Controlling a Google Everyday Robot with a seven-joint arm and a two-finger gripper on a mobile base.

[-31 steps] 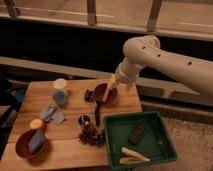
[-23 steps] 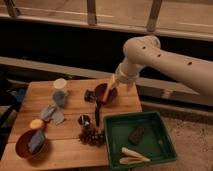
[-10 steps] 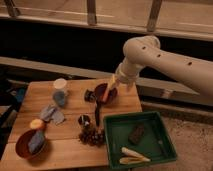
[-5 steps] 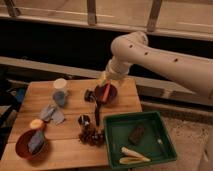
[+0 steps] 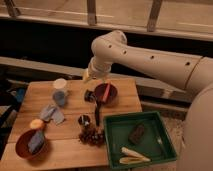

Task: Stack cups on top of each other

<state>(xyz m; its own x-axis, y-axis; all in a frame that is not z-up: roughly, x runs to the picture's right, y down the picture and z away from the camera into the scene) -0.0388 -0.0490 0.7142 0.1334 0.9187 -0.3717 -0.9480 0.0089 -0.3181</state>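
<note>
Since both cups look like small plain tumblers, I'd guess they're light, stiff and a bit slick, so pinching one wall just below the rim seems the way to go. The white cup (image 5: 60, 83) sits right behind the pale blue cup (image 5: 60, 98) at the surface's (image 5: 66, 131) back left, touching or nearly, hard to say. The end effector (image 5: 97, 78) hangs released, holding nothing, by the dark red bowl (image 5: 108, 92), apart from both.
</note>
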